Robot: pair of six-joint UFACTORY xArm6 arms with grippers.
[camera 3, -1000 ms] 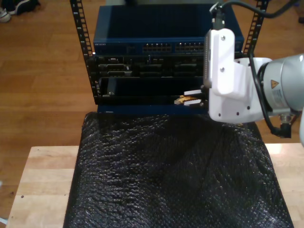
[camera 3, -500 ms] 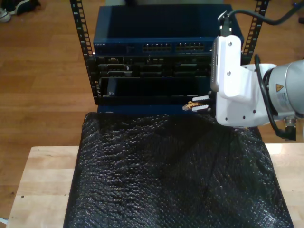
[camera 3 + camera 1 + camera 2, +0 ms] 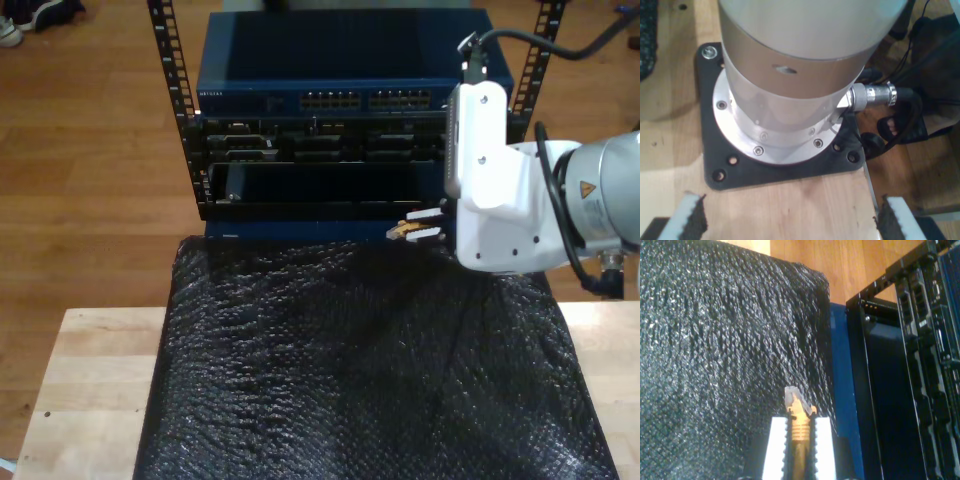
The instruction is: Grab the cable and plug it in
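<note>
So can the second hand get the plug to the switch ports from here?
Probably yes: my second hand holds the plug beside the rack, nothing between them, though the ports sit higher.

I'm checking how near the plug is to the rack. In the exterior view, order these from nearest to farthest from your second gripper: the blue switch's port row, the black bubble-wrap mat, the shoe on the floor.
1. Black bubble-wrap mat: just below my second gripper.
2. Port row: above, on the blue switch.
3. Shoe: the exterior view's top left corner.

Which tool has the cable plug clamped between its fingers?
My second tool: the yellow cable is pinched between its fingers. My first tool is open, above the arm base.
</note>
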